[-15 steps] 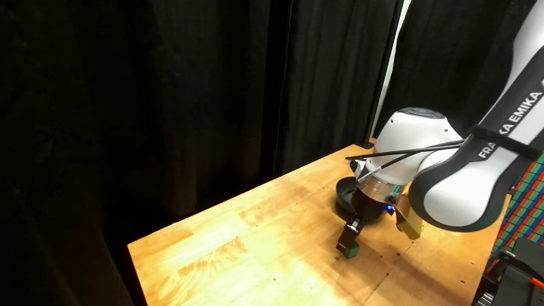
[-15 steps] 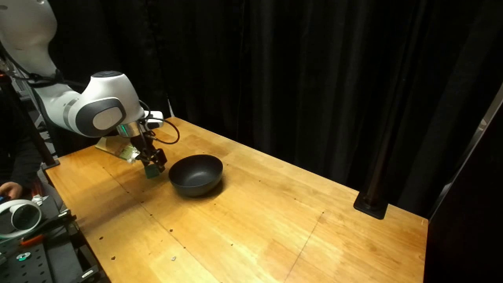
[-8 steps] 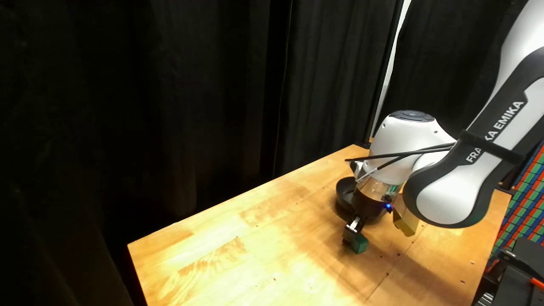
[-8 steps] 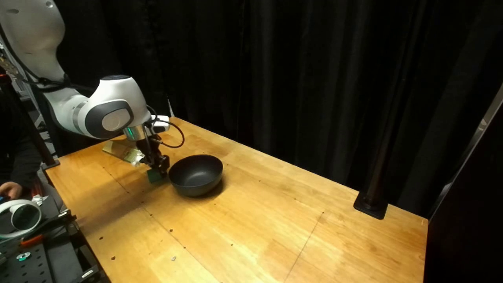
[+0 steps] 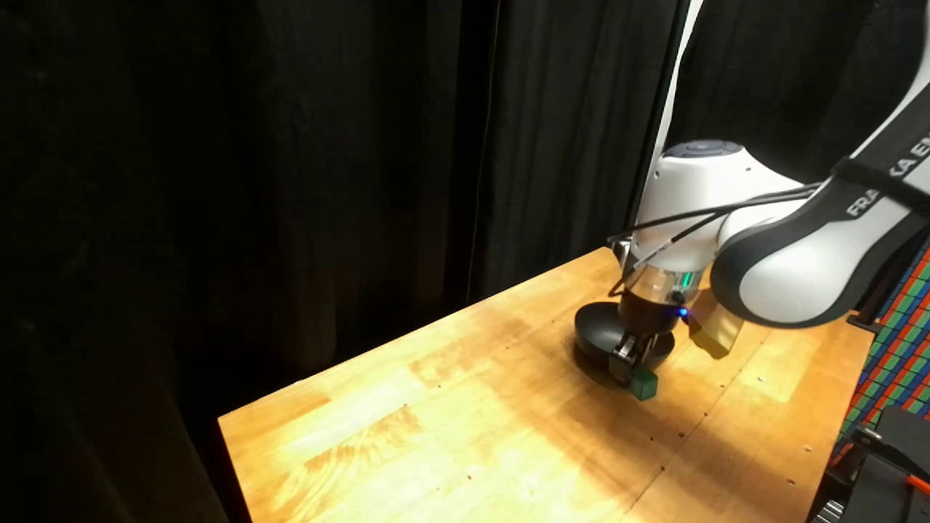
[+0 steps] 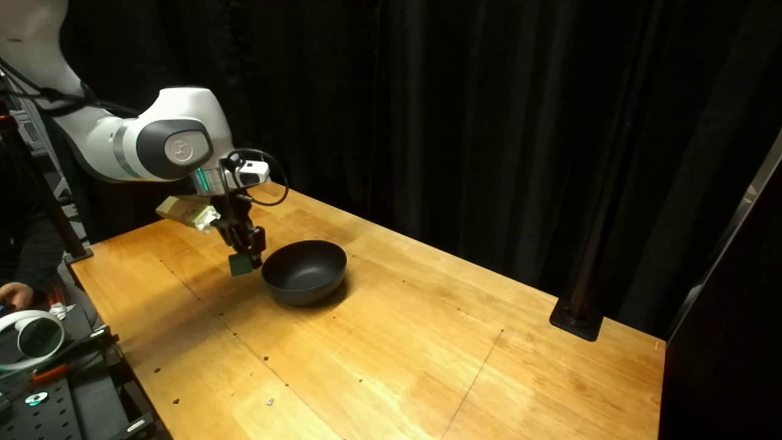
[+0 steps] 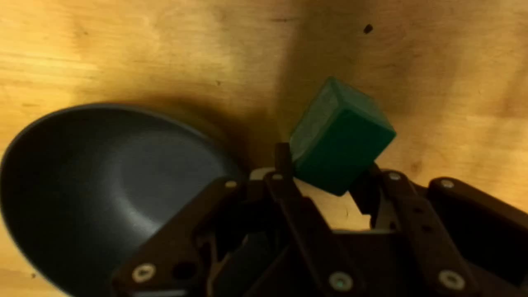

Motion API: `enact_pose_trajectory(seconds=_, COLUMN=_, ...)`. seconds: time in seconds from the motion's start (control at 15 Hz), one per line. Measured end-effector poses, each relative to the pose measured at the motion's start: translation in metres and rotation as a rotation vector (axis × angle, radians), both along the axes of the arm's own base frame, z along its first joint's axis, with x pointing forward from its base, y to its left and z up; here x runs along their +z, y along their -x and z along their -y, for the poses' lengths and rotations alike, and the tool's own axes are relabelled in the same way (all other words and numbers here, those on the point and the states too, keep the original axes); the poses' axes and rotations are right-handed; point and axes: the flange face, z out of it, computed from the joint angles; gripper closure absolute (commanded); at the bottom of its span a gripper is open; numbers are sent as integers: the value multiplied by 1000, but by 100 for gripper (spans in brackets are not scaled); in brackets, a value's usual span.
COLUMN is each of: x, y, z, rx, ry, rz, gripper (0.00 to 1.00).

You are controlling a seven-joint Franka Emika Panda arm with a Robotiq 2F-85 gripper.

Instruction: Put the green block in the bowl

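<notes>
Now higher than half a second ago, my gripper (image 7: pixel 326 171) carries the green block (image 7: pixel 344 138) clasped in its jaws, just beside the bowl (image 6: pixel 305 275), outside its rim; I judge lifting achieved, passage over the rim remaining.

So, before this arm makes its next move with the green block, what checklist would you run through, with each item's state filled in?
1. Gripper shut on the green block: ok.
2. Block square in the grip: not ok; it looks skewed in the wrist view.
3. Bowl upright, opening facing up: ok.
4. Block off the table: ok, judging by the exterior views.
5. Block above the bowl: not ok; it hangs beside it.
6. Block high enough to clear the bowl: cannot tell from these angles.
</notes>
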Motion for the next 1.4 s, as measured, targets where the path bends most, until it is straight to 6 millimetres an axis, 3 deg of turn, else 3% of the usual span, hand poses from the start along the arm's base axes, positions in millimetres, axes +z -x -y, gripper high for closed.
enact_pose_trajectory(seconds=0.27, x=54, y=-21, z=6, rx=-26, ry=3, rz=152, gripper=83)
enact_pose_trajectory(seconds=0.53, x=72, y=-45, z=21, rx=-47, ry=32, rz=281, gripper=82)
enact_pose_trajectory(seconds=0.6, x=72, y=-51, z=26, rx=-50, ry=51, rz=297, gripper=39)
enact_pose_trajectory(seconds=0.67, x=70, y=-56, z=31, rx=-56, ry=69, rz=307, gripper=38)
enact_pose_trajectory(seconds=1.0, x=56, y=-59, z=43, rx=-109, ry=113, rz=210, gripper=2)
enact_pose_trajectory(seconds=1.07, x=58, y=-57, z=43, rx=-119, ry=108, rz=160, gripper=0)
enact_pose_trajectory(seconds=1.2, x=72, y=-51, z=46, rx=-132, ry=78, rz=49, gripper=0)
enact_pose_trajectory(seconds=1.4, x=117, y=-41, z=57, rx=-139, ry=-7, rz=-108, gripper=0)
